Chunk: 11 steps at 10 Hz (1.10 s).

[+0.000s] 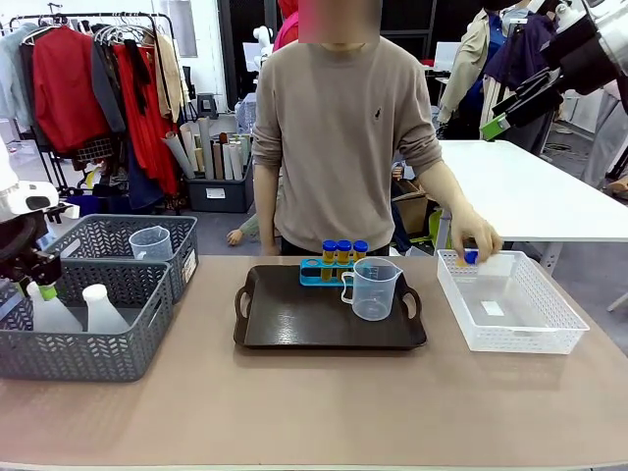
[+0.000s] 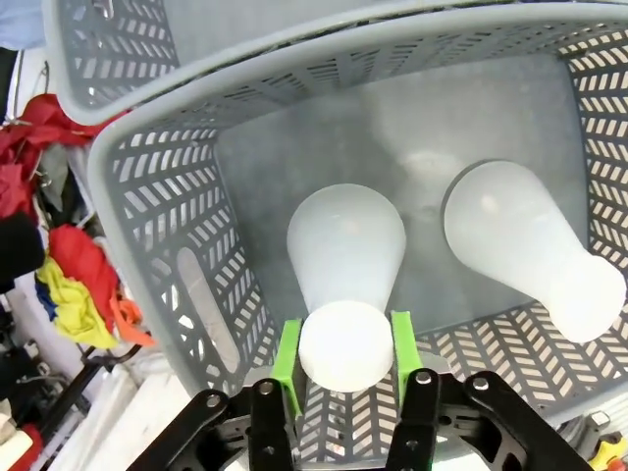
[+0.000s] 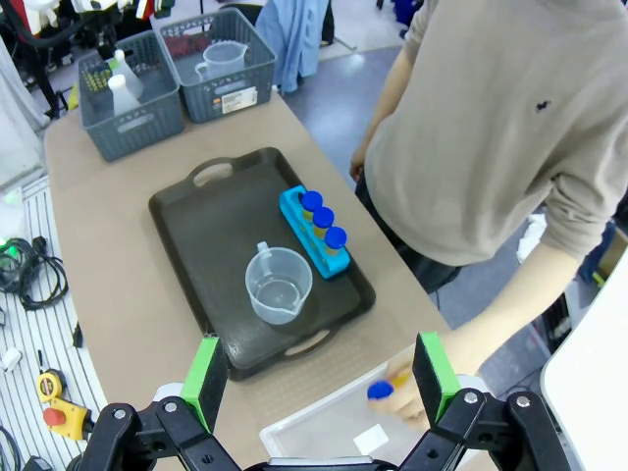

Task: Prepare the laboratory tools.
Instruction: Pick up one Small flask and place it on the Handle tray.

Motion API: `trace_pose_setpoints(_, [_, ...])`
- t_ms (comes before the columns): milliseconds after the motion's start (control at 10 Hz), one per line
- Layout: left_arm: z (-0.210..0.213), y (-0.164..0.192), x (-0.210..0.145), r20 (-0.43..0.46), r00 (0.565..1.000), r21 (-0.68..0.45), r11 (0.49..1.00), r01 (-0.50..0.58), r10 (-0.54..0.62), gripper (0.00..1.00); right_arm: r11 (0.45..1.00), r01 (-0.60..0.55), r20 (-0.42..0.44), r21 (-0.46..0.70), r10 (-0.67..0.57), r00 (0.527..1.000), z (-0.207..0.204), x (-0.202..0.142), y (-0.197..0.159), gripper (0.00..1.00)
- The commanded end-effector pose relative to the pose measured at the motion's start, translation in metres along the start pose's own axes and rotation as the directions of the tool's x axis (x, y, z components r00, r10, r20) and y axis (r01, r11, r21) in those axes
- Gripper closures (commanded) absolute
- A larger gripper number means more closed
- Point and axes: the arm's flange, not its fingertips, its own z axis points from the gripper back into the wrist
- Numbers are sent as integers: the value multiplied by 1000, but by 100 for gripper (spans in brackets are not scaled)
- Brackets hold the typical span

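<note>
Your left gripper [image 2: 345, 355] pinches the neck of the white translucent conical flask [image 2: 345, 250] standing in the grey mesh basket [image 2: 157, 226]; the smooth neck may slip, or you may knock the second white flask [image 2: 525, 245] on lifting.

Beaker [image 1: 371, 291] on tray [image 1: 294, 316], before rack [image 1: 314, 274]

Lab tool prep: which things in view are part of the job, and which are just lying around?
Job: conical flask in the left gripper; second flask; beaker on the tray; blue rack with three tubes; fourth tube in the person's hand; second beaker; grey baskets, white basket, tray.
Lying about: hanging clothes.
</note>
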Motion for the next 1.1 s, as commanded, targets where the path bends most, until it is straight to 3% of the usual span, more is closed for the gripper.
trace_pose_setpoints(0, [-2, 8, 2, 11, 1000, 0, 1000, 17, -17, 100, 1000, -2, 17, 12, 2, 1000, 0, 1, 0, 0])
trace_pose_setpoints(500, [14, 6, 3, 28, 1000, -21, 1000, 7, -7, 100, 1000, -2, 17, 12, 2, 1000, 0, 1, 0, 0])
trace_pose_setpoints(1000, [153, -30, -1, 68, 997, -20, 999, 36, -35, 100, 1000, -2, 17, 12, 2, 1000, 0, 1, 0, 0])
